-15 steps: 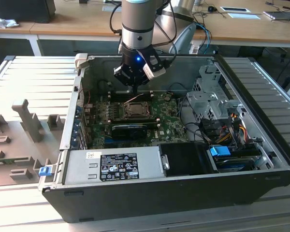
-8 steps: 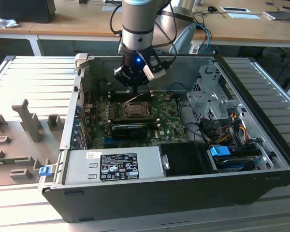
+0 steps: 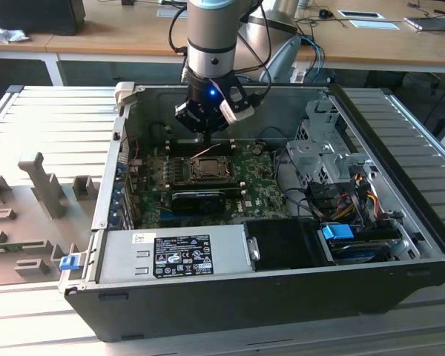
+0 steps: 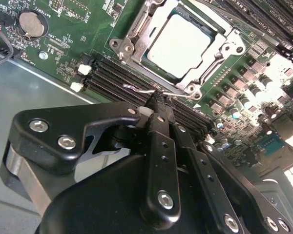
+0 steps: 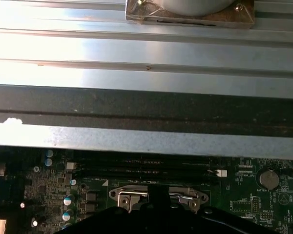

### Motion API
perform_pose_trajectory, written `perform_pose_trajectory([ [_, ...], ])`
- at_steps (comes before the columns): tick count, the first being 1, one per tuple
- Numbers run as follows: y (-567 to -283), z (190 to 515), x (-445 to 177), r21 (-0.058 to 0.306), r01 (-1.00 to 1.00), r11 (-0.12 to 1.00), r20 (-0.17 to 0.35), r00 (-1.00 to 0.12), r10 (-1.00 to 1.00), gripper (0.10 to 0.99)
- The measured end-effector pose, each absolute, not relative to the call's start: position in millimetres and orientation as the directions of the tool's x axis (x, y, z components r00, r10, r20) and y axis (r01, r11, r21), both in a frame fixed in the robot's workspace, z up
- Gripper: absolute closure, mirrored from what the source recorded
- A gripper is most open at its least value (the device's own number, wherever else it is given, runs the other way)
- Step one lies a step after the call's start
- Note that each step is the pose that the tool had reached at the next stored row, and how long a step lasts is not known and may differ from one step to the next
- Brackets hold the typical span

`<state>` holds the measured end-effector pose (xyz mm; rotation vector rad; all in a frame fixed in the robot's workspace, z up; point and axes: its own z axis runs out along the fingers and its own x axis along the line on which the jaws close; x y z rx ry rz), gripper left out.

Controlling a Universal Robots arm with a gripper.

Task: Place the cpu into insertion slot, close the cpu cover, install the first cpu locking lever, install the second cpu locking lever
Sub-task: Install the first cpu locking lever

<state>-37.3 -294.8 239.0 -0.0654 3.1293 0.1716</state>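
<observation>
Upper-centre in the exterior view, the black claw, fingers pressed together, touched the thin wire lever beside the grey-metal cpu cover, which lay over the pale square cpu.

One computer case holds one green motherboard, one power supply and one long black card. The second wrist view shows one cpu, one cpu cover, one coin cell battery and two white connectors.
</observation>
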Motion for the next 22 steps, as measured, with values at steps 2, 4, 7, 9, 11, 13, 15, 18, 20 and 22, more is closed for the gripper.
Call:
perform_pose_trajectory([
  [2,-294.8,238.9,-37.3,0.11,-0.042,0.993,-0.009,-0.999,-0.041,0.98],
  [4,-294.8,238.8,-37.3,0.111,-0.042,0.993,-0.009,-0.999,-0.041,0.98],
  [7,-294.8,238.6,-37.1,0.111,-0.042,0.993,-0.009,-0.999,-0.041,0.98],
  [9,-294.8,238.4,-36.5,0.113,-0.042,0.993,-0.009,-0.999,-0.041,0.98],
  [11,-294.8,236.6,-35.0,0.114,-0.042,0.993,-0.009,-0.999,-0.041,0.98],
  [13,-294.7,234.1,-34.2,0.114,-0.042,0.993,-0.009,-0.999,-0.041,0.98],
  [15,-294.5,232.4,-34.0,0.116,-0.042,0.992,-0.01,-0.999,-0.041,0.98],
  [18,-292.7,231.2,-34.0,0.12,-0.042,0.992,-0.01,-0.999,-0.041,0.98],
  [20,-291.7,230.6,-33.4,0.12,-0.042,0.992,-0.01,-0.999,-0.041,0.98],
  [22,-290.6,229.7,-32.1,0.12,-0.042,0.992,-0.01,-0.999,-0.041,0.98],
])
